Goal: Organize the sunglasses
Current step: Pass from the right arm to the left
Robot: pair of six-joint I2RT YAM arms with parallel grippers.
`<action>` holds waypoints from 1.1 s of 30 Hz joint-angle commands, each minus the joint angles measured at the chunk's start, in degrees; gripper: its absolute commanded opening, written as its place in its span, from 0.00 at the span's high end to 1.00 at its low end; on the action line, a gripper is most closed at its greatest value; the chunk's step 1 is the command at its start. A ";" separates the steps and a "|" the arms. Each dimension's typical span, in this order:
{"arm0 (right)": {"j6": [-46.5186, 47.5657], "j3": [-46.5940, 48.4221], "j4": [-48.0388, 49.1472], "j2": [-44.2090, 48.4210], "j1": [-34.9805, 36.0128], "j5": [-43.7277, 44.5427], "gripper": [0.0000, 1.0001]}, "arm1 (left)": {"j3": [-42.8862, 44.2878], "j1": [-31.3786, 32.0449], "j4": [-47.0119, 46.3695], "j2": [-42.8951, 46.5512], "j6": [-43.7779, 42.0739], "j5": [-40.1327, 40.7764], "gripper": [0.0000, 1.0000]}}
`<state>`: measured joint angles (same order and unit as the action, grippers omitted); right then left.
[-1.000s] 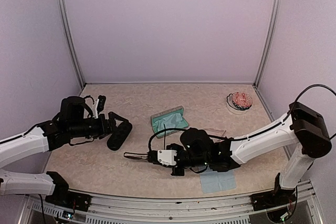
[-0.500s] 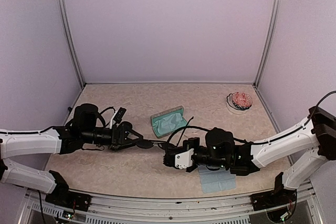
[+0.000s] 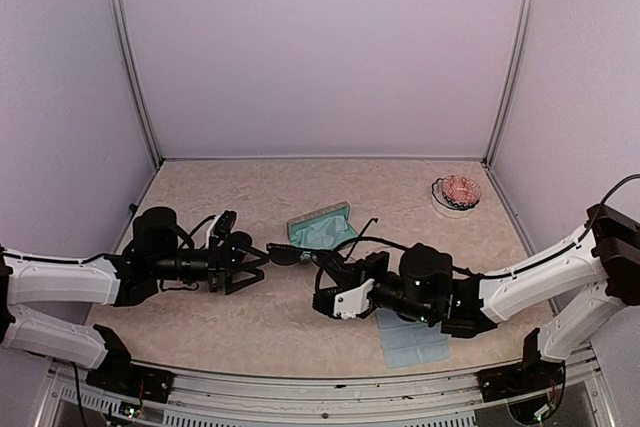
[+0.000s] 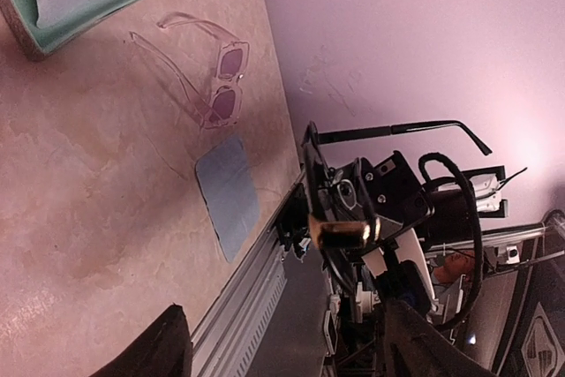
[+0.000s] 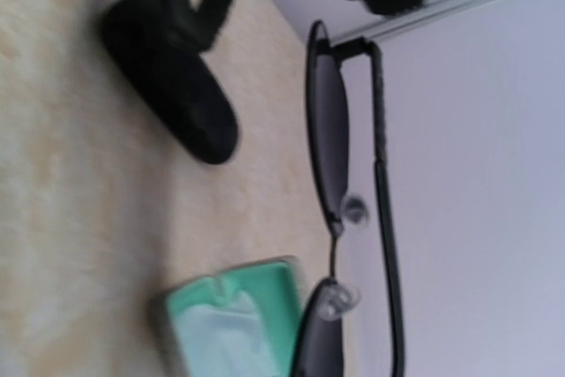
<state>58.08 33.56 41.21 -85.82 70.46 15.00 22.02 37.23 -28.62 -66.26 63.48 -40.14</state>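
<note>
The dark wire-framed sunglasses (image 3: 286, 254) hang above the table's middle, arms unfolded, with my right gripper (image 3: 322, 282) shut on them. In the right wrist view one dark lens (image 5: 327, 125) and a thin arm stand in front of the back wall. My left gripper (image 3: 256, 265) is open just left of that pair, level with it, over the black oval case (image 5: 172, 94). From the left wrist, its fingertips (image 4: 168, 346) frame the right gripper and the dark pair (image 4: 397, 130). The clear pinkish sunglasses (image 4: 216, 81) lie unfolded on the table beyond.
The open grey case with teal lining (image 3: 322, 228) sits behind the dark sunglasses. A blue cloth (image 3: 412, 344) lies near the front edge under the right arm. A pink patterned item in a white dish (image 3: 457, 191) stands at the back right.
My right gripper has lifted the dark sunglasses higher above the table, back and to the right. My left gripper has swung right toward the middle, over the black case, and its jaws have narrowed somewhat.
</note>
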 commanded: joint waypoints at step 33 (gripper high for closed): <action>11.24 -0.63 12.39 -7.00 2.89 8.54 1.00 | 1.21 3.12 -19.26 -12.21 10.76 4.71 0.65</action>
<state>70.46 33.45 51.81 -92.38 72.64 23.38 21.91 39.99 -45.52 -77.82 74.39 -36.56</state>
